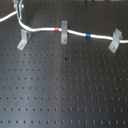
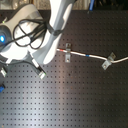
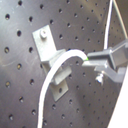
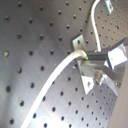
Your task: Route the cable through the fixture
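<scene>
The white cable [image 1: 45,29] runs from the first exterior view's left edge up to my gripper [image 1: 19,9], then down past the top of the fixture [image 1: 23,39], the tall grey clip post. I cannot tell whether it sits in the clip. It continues through the stubby middle clip [image 1: 64,32] with its red band [image 1: 57,30] beside that clip. Its blue band [image 1: 88,36] lies further right. In both wrist views the gripper [image 3: 92,62] [image 4: 90,59] is shut on the cable [image 3: 55,75] [image 4: 55,80] right next to the fixture [image 3: 49,52] [image 4: 87,76].
A leaning grey clip [image 1: 115,40] holds the cable at the first exterior view's right. The black perforated board [image 1: 65,90] carries all three clips. In the second exterior view the arm [image 2: 50,35] covers the upper left, with the fixture [image 2: 40,72] showing below it.
</scene>
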You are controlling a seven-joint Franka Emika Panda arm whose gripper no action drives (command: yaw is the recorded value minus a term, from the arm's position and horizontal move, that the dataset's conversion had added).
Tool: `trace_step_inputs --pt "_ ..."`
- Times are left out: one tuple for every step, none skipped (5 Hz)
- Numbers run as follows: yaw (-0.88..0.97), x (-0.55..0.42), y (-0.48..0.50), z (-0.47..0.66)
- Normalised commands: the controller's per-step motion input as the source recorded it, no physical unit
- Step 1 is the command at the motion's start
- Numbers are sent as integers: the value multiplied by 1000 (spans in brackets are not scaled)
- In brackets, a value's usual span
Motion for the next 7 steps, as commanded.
trace_step_inputs --pt "260 -172 -38 2" --pt "303 -281 105 -1" --pt "111 -86 18 1" --pt "51 -52 -7 22" --pt "197 -47 93 313" --pt "214 38 103 419" --pt "100 12 21 285"
